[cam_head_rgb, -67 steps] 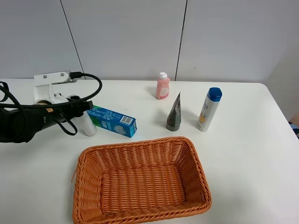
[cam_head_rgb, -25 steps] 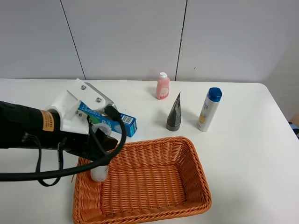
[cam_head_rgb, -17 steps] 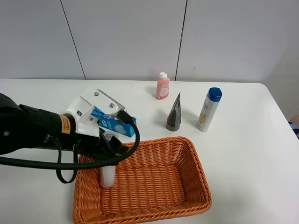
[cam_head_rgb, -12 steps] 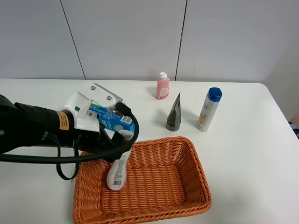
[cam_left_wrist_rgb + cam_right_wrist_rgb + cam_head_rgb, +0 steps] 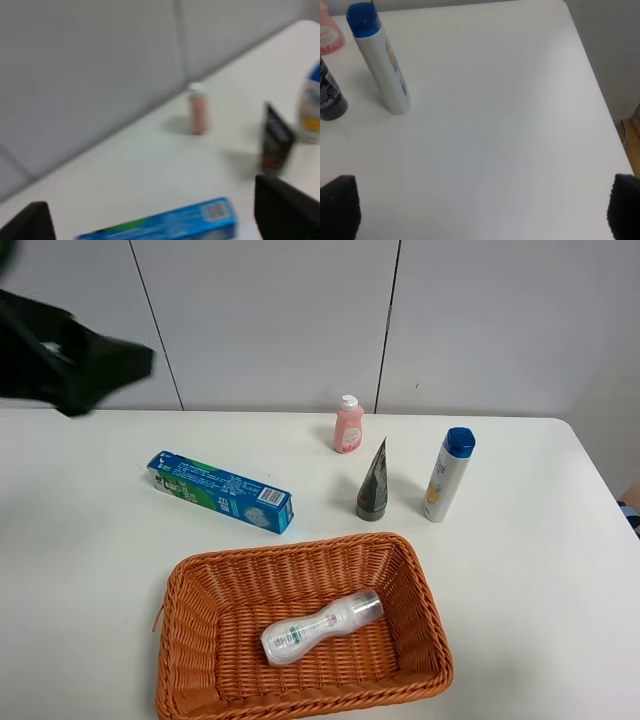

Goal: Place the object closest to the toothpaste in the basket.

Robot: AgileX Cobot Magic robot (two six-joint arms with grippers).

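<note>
The white bottle (image 5: 320, 625) lies on its side inside the orange wicker basket (image 5: 420, 580). The blue toothpaste box (image 5: 222, 491) lies on the table behind the basket's left part and also shows in the left wrist view (image 5: 170, 222). My left arm (image 5: 75, 365) is a dark blur high at the upper left, far above the table. My left gripper (image 5: 157, 215) is open and empty, with its jaws wide apart. My right gripper (image 5: 480, 205) is open and empty over bare table at the right; it does not show in the exterior view.
A pink bottle (image 5: 348, 425), a dark tube standing on its cap (image 5: 373, 483) and a white bottle with a blue cap (image 5: 448, 475) stand behind the basket. The table's right edge (image 5: 600, 95) is near the right gripper.
My left gripper carried the white bottle from beside the toothpaste box into the basket, let it go, and rose up and away to the upper left. The bottle now lies flat.
</note>
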